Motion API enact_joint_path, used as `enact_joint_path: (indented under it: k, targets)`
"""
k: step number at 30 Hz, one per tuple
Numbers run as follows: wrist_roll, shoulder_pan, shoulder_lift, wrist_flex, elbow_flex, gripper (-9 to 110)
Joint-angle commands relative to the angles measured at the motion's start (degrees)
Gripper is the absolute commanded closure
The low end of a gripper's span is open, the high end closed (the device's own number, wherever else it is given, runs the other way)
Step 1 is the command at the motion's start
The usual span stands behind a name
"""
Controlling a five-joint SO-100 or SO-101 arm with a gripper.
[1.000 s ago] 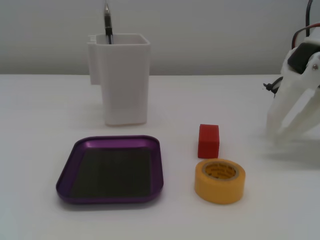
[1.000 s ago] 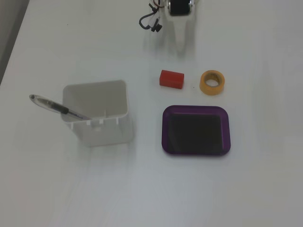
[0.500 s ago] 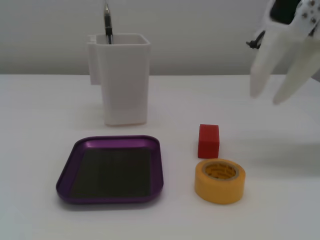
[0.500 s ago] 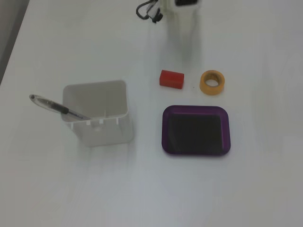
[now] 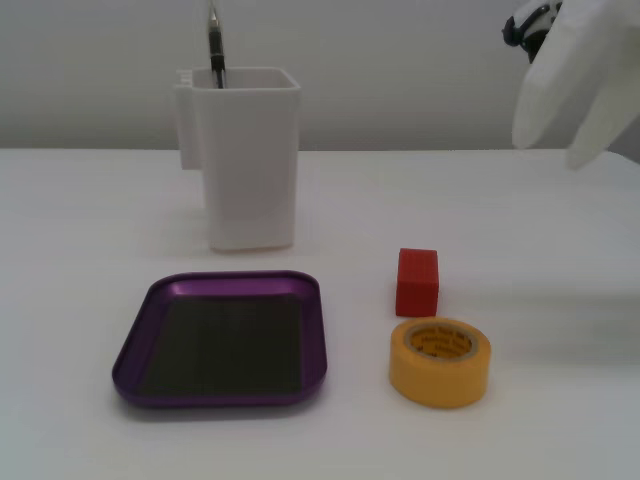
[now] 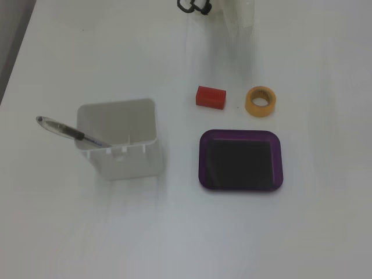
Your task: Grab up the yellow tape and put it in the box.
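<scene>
The yellow tape (image 5: 440, 380) lies flat on the white table, right of the box and just in front of a small red block (image 5: 417, 283). It also shows in the other fixed view (image 6: 249, 102). The box (image 5: 225, 345) is a shallow purple tray with a dark, empty inside, also seen from above (image 6: 241, 160). My white gripper (image 5: 560, 150) hangs in the air at the top right, well above and behind the tape. It is blurred, its two fingers look spread, and it holds nothing. From above it is only a faint smear near the top edge.
A tall white container (image 5: 250, 160) stands behind the tray with a pen (image 5: 215, 45) sticking out; both also show from above, the container (image 6: 125, 157) and the pen (image 6: 67, 129). A black cable loop (image 6: 195, 6) hangs in the air at my gripper.
</scene>
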Motion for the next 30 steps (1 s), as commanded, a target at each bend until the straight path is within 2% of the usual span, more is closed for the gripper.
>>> enact_joint_path:
  k: [1, 8, 30]
  targets:
    - [-0.9, -2.7, -6.0, 1.3, -5.6, 85]
    - [-0.4, -6.2, -18.1, -0.2, -7.1, 84]
    - [1.3, -5.6, -38.6, -20.1, -7.1, 85]
